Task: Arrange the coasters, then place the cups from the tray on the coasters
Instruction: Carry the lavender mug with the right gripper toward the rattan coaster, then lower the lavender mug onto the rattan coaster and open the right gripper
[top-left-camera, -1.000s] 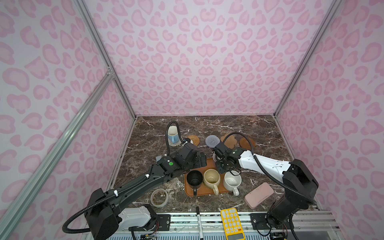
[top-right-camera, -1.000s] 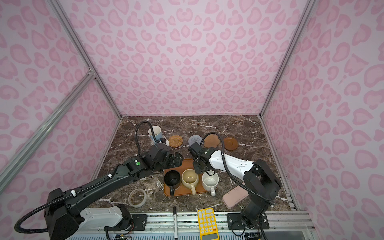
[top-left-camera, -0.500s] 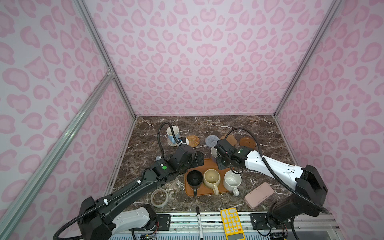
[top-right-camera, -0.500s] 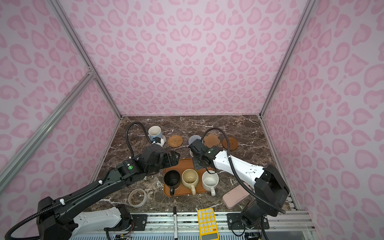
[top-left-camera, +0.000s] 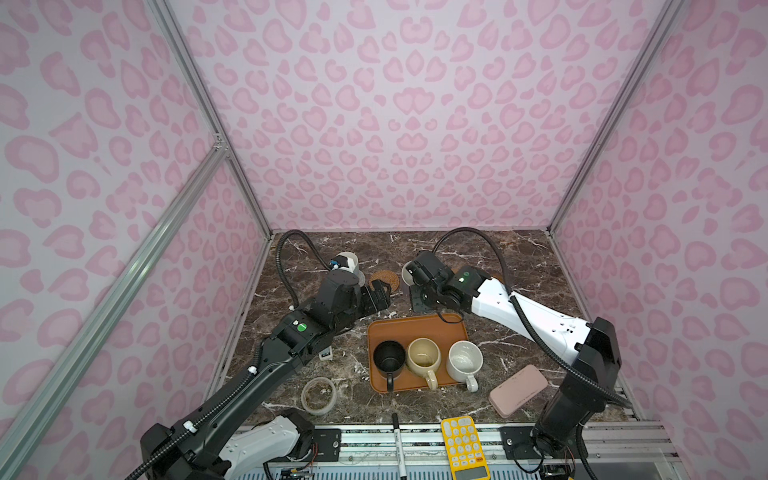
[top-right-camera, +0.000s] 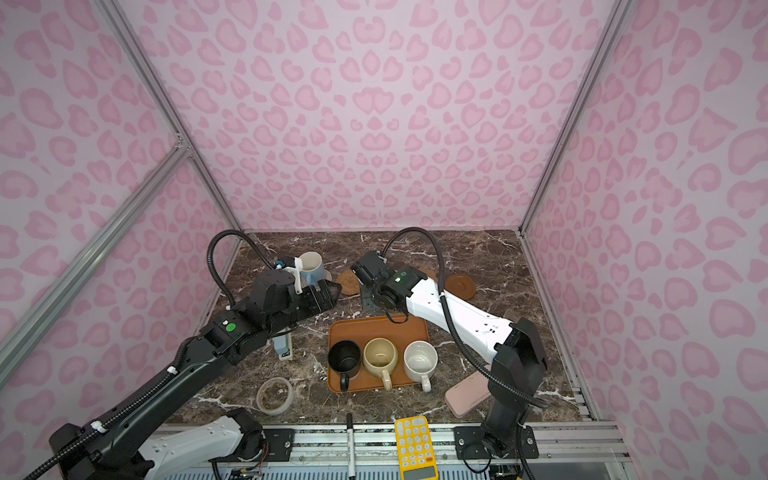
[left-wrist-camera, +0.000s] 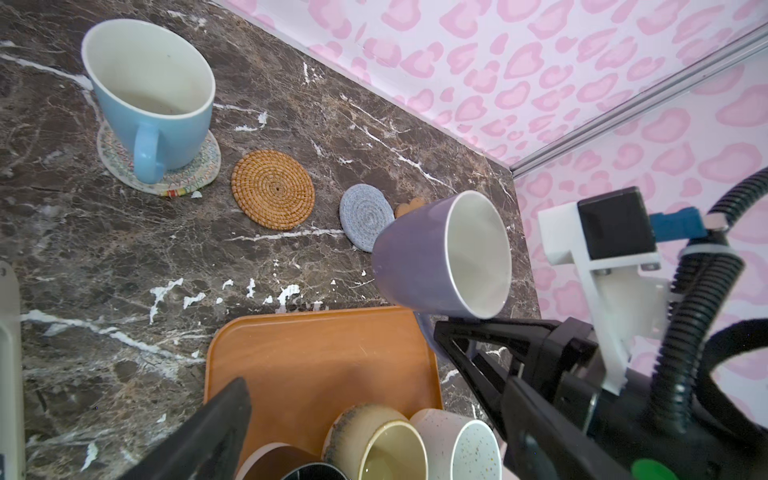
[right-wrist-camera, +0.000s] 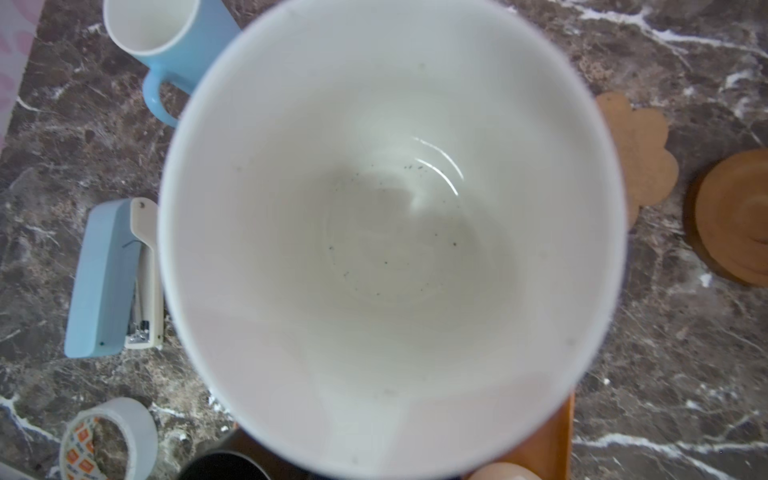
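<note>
Beyond the far edge of the tray (top-left-camera: 415, 328), your right tool (left-wrist-camera: 449, 332) is clamped on the lavender mug (left-wrist-camera: 440, 253) and carries it clear of the bench (top-left-camera: 536, 257), tipped well over with its mouth turned toward the right. Gripping it low on one side, as I judge it, leaves the base free to come down on a coaster. The grey-blue woven coaster (left-wrist-camera: 363, 216) lies just beside the mug and looks the likely seat.

The row runs left to right: the cream woven coaster (left-wrist-camera: 166, 183), already under the light blue mug (left-wrist-camera: 153, 95), the bare orange-tan woven coaster (left-wrist-camera: 272, 189), the grey-blue one, the cork flower coaster (right-wrist-camera: 640, 153) and the wooden coaster (right-wrist-camera: 731, 216).

Your left tool (top-left-camera: 379, 296) hangs off the tray's far left corner, fingers wide apart with nothing between them. There it is out of the right arm's way. It is not far from the black mug (top-left-camera: 388, 358), cream-yellow mug (top-left-camera: 423, 358) and white speckled mug (top-left-camera: 464, 360), lined up on the tray's near half.

You can see only part of the lavender mug's handle, so exactly where the fingers bite is unclear. In both top views the right arm's wrist covers nearly all of that mug, and its height above the bench is hard to judge. From the right wrist, the mug's mouth fills the view and hides the orange-tan and grey-blue coasters.
</note>
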